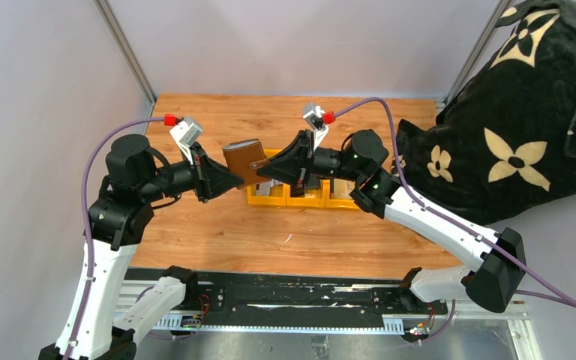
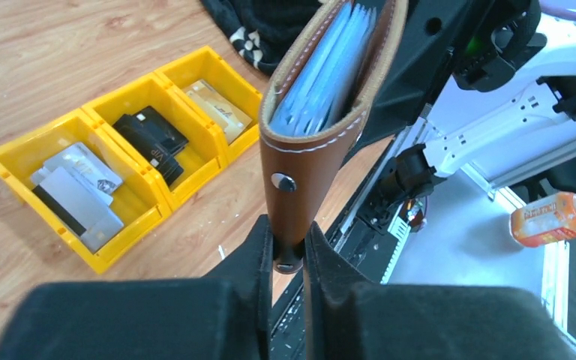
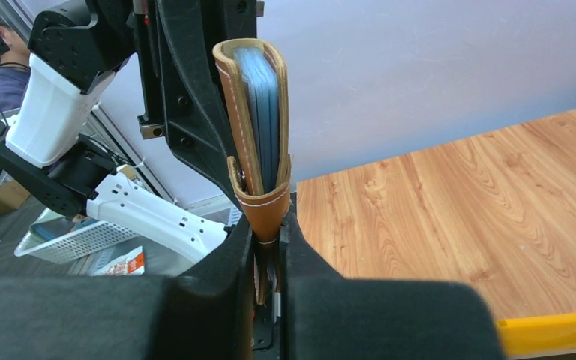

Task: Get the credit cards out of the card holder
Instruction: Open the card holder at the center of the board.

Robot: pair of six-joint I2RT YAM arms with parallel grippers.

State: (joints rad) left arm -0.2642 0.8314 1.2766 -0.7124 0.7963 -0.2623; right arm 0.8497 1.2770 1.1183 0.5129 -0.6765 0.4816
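The brown card holder hangs in the air between both arms, folded shut, above the left end of the yellow bin. My left gripper is shut on its brown spine edge, the two pads pressed against it. My right gripper is shut on the brown snap strap. Bluish-grey card edges show inside the fold, and in the right wrist view too. Loose credit cards lie in the bin: silvery-grey ones, black ones, and tan ones.
The yellow three-compartment bin sits on the wooden table under the arms. A black blanket with cream flowers is heaped at the right edge. An orange packet lies off the table, below.
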